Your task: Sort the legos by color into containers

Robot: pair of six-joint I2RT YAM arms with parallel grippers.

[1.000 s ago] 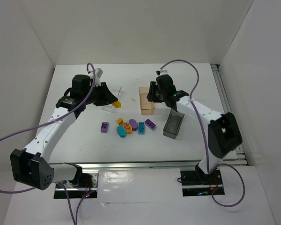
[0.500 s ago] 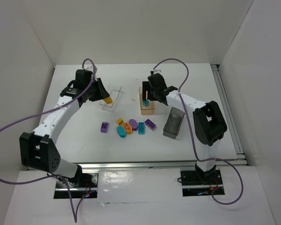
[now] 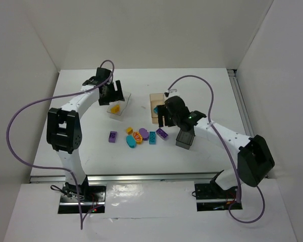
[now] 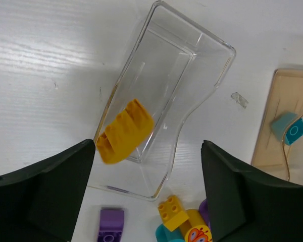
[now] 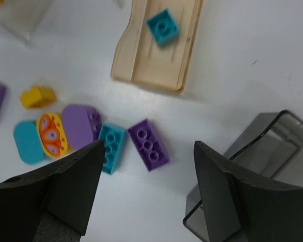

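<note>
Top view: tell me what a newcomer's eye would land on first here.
A bright cluster of loose legos, purple, teal and yellow-orange, sits mid-table between the two arms. Behind it, one yellow piece lies in the clear tray. To the right of that tray, a teal brick rests in the tan box.

We list two arms with bases bolted at the near edge of the bench: the left arm (image 3: 80, 102) and the right arm (image 3: 219, 131). Each is built of slim white links between blocky black joint housings. The left purple cable (image 3: 9, 132) runs in a wide loop beside its arm, and the right purple cable (image 3: 192, 76) arcs above its arm, whose black wrist housing carries a small green light (image 3: 190, 117). For the left gripper (image 3: 112, 95) and the right gripper (image 3: 164, 119) we record matte, dark grey fingers (image 4: 45, 196) (image 5: 55, 191), broad and wedge-shaped with bevelled edges.
</note>
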